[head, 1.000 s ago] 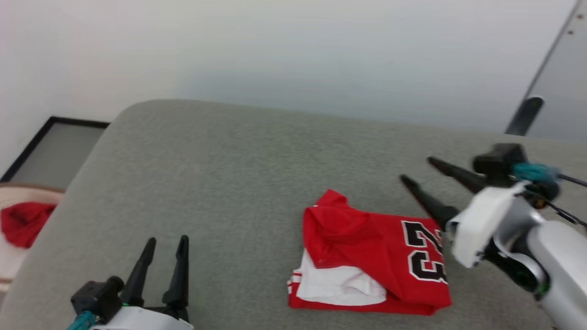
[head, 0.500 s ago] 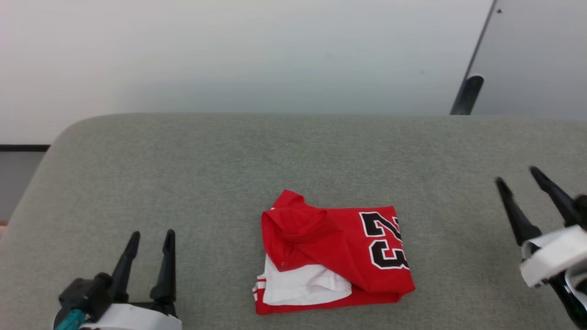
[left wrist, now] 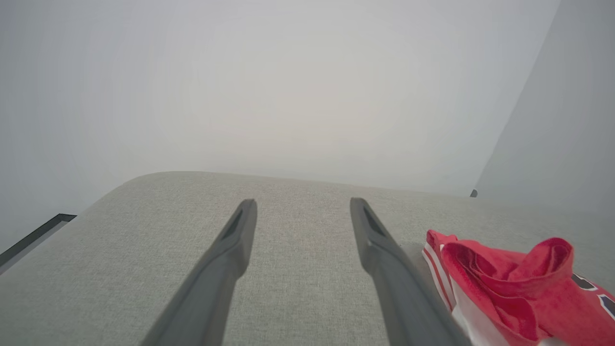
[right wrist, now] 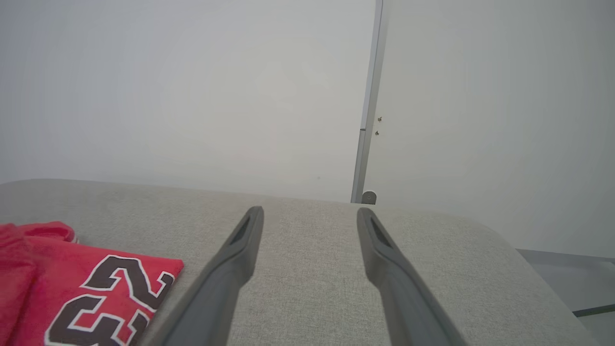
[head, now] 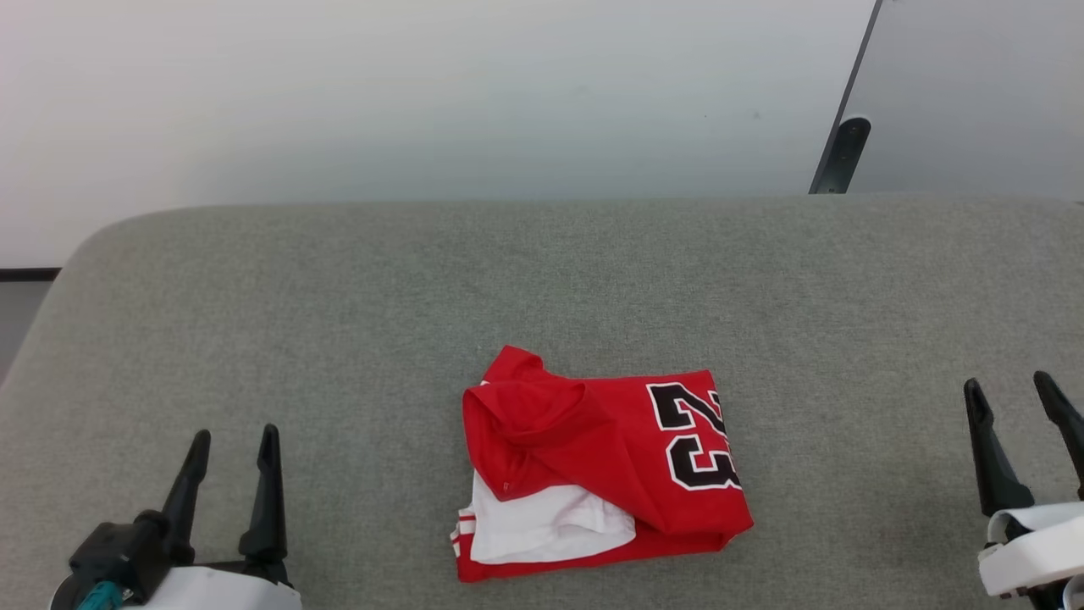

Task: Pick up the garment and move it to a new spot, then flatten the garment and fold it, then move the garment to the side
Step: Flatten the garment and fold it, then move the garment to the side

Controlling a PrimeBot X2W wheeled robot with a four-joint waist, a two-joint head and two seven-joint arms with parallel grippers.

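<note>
The garment [head: 610, 462], a red jersey T-shirt with a black white-outlined "23" and a white sleeve end showing, lies folded into a compact bundle on the grey padded surface [head: 542, 280], near its front middle. It shows at the lower right of the left wrist view [left wrist: 509, 288] and at the lower left of the right wrist view [right wrist: 81, 288]. My left gripper [head: 235, 436] stands open at the lower left, well apart from the garment. At the lower right my right gripper [head: 1009, 385] is open too, nothing between its fingers.
A pale wall rises behind the surface. A grey panel [head: 974, 93] with a dark post [head: 840, 157] stands at the back right. The surface's rounded left corner [head: 93, 246] drops to a dark-edged floor strip [head: 21, 275]. Bare grey fabric lies on both sides of the garment.
The head camera has swung, so the whole picture shifted. My right gripper has drawn back from beside the garment to the lower right; the left gripper keeps its place. The garment lies still.
</note>
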